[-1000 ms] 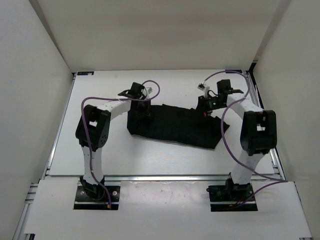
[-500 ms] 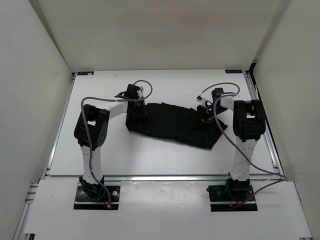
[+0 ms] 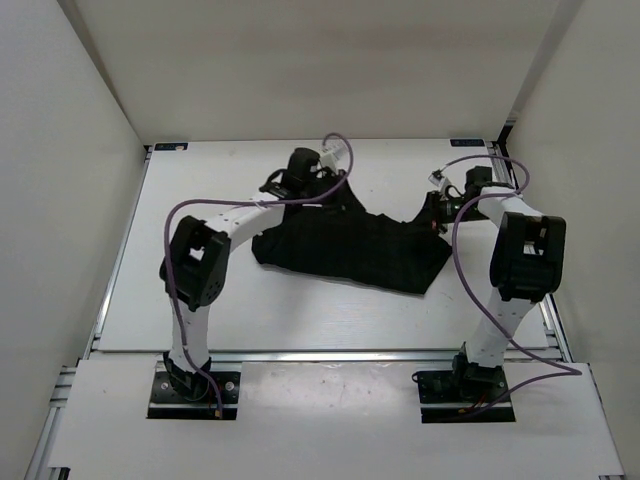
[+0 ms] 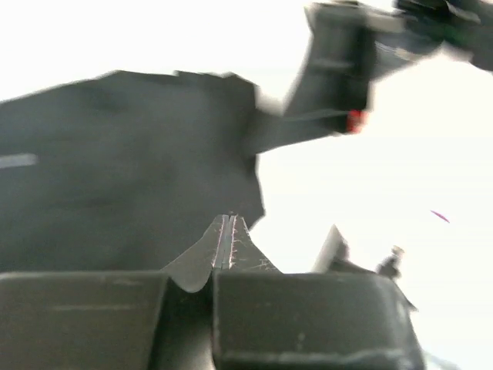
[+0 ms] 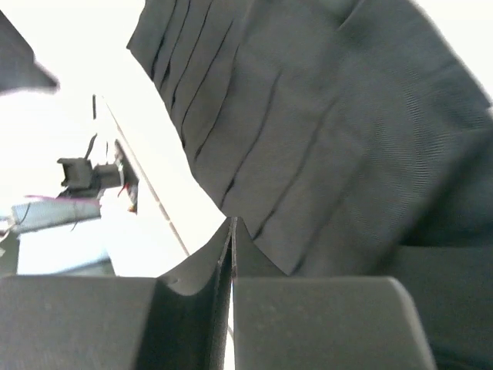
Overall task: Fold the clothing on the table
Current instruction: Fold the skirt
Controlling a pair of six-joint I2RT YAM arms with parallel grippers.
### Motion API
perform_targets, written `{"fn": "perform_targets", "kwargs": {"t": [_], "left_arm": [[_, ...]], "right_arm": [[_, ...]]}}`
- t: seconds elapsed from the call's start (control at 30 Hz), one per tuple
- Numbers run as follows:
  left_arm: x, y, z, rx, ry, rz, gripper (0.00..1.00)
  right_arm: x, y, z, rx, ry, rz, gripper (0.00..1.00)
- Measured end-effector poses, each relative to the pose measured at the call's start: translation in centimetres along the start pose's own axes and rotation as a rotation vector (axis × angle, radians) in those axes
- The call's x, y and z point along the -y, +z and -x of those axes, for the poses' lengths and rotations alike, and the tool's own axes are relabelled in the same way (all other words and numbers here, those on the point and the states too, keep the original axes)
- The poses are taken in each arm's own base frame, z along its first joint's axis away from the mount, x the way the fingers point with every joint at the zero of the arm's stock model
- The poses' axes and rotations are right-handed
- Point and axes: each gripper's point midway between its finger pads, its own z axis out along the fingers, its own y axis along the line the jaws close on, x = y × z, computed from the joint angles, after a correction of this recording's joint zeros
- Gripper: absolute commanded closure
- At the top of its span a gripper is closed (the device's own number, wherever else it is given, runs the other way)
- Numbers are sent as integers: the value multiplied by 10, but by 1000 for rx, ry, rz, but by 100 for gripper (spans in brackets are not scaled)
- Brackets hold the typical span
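The black clothing (image 3: 350,250) lies spread across the middle of the white table (image 3: 200,300), with its far edge drawn up into two peaks. My left gripper (image 3: 338,198) is at the left peak, its jaws pressed together on a pinch of the clothing's far edge. In the left wrist view the shut fingertips (image 4: 226,223) stand in front of the blurred dark cloth (image 4: 115,169). My right gripper (image 3: 432,207) is shut on the right peak. In the right wrist view, creased fabric (image 5: 323,139) fans out from the shut tips (image 5: 233,223).
White walls close in the table on three sides. Metal rails (image 3: 110,270) run along its left, right and near edges. Purple cables (image 3: 335,150) loop off both wrists. The right arm (image 4: 339,69) shows blurred in the left wrist view.
The left gripper shut on the clothing's far edge and moved right and away with it. The right gripper swung right, keeping hold of its corner. The far edge now rises in two peaks.
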Motion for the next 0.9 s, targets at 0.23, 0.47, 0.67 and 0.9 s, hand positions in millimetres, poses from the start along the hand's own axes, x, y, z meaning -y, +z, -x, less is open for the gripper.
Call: {"fn": "perform_targets", "kwargs": {"t": [0.23, 0.47, 0.67, 0.9], "left_arm": [[45, 53, -115, -319, -264, -325, 100], [-22, 48, -180, -436, -495, -236, 100], [-29, 52, -156, -369, -483, -228, 100], [22, 37, -70, -182, -324, -293, 100]], "right_arm": [[-8, 32, -32, -131, 7, 20, 100], [12, 36, -29, -158, 43, -15, 100], [19, 11, -16, -82, 59, -32, 100], [2, 11, -24, -85, 18, -9, 100]]}}
